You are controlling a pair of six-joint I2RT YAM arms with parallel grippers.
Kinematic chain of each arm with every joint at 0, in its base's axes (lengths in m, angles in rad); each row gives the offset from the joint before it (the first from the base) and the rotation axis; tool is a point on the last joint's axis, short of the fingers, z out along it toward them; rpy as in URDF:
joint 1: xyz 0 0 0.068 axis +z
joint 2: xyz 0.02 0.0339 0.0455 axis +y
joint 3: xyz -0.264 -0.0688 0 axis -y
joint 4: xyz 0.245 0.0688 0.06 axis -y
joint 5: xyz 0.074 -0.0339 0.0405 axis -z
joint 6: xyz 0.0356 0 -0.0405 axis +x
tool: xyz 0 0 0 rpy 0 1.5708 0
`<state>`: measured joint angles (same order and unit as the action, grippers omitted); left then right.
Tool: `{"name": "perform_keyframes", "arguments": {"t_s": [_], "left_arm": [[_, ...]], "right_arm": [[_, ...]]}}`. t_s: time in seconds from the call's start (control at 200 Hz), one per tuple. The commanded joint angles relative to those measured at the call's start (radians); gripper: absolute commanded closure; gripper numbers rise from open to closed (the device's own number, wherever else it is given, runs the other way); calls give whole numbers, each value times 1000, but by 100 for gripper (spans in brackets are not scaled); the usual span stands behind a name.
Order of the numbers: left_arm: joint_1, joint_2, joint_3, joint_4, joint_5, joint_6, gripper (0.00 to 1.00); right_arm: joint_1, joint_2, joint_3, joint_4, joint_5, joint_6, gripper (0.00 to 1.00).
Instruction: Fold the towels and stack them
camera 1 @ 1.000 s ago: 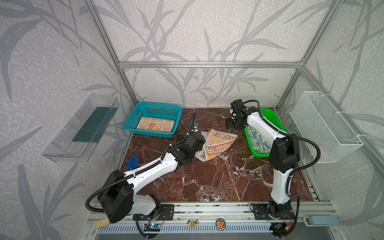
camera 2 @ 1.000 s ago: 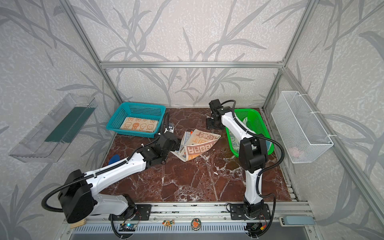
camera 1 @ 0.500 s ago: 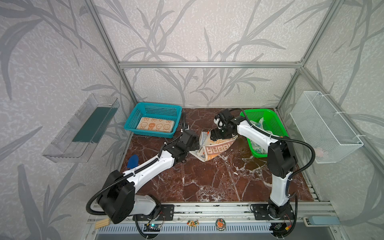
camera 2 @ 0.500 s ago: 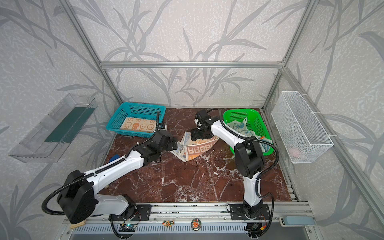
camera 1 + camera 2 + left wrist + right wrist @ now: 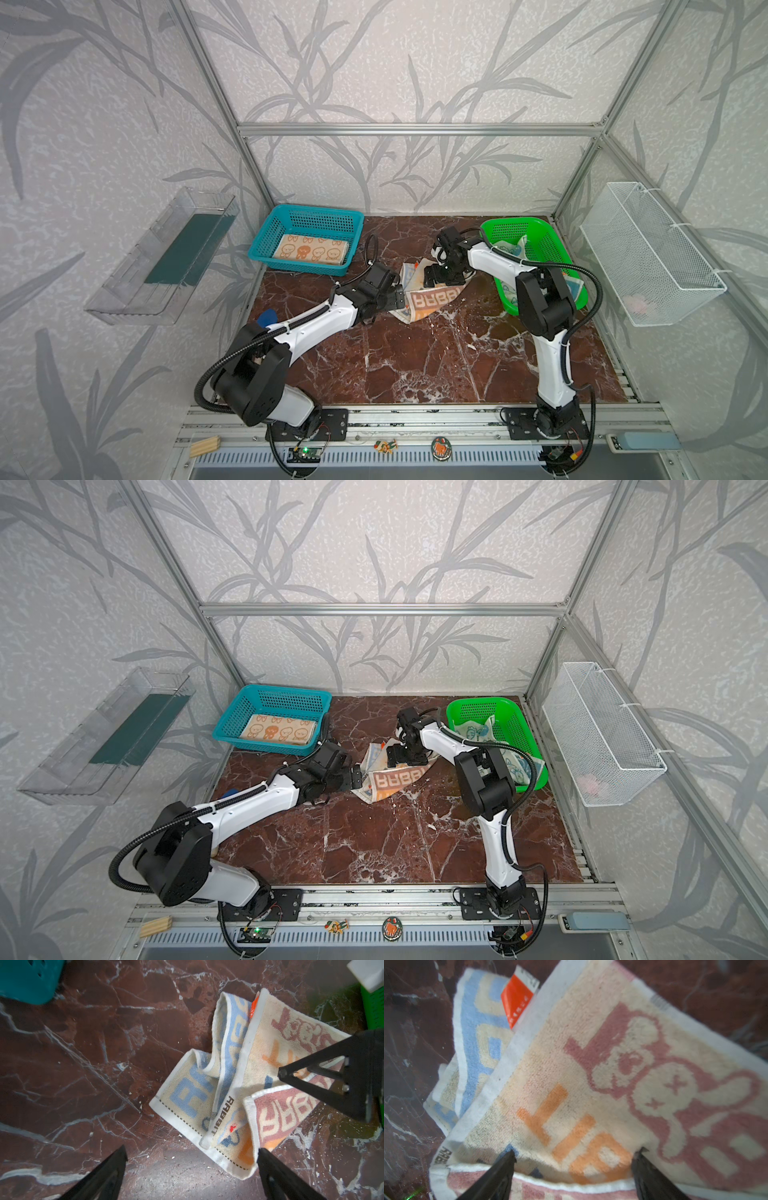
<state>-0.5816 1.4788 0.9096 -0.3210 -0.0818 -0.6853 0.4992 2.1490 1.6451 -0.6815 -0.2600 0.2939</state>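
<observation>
So, one towel is done and two are left.
The orange bunny towel point(image 5: 312, 251) lies folded in the blue basket point(image 5: 262, 241) at 10 o'clock. The blue bunny towel point(image 5: 509, 250) sits crumpled in the green basket point(image 5: 544, 241) at 2 o'clock. The striped towel point(image 5: 434, 298) lies bunched on the table point(image 5: 415, 365), near 12 o'clock. The left claw point(image 5: 400, 297) and right claw point(image 5: 435, 278) both gape open right at it, holding nothing.

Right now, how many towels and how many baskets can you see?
Towels: 3 (orange-bunny towel, blue-bunny towel, striped towel)
Baskets: 4 (blue basket, green basket, white wire basket, grey basket)
Total: 7
</observation>
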Motion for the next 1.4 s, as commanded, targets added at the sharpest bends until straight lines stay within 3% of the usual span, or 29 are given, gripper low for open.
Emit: {"name": "perform_keyframes", "arguments": {"t_s": [0.0, 0.365, 0.59, 1.045, 1.395], "left_arm": [[30, 8, 8, 2, 80, -71, 1], [70, 63, 29, 4, 122, -83, 1], [76, 195, 111, 72, 299, -126, 1], [84, 415, 234, 121, 352, -191, 1], [101, 566, 468, 35, 334, -147, 1]], "right_arm": [[35, 12, 41, -16, -34, -18, 12], [59, -173, -196, 14, -29, -35, 12], [59, -263, -332, 33, 13, -52, 12], [28, -239, -375, 70, -12, -50, 12], [10, -198, -340, 97, -56, -49, 12]]}}
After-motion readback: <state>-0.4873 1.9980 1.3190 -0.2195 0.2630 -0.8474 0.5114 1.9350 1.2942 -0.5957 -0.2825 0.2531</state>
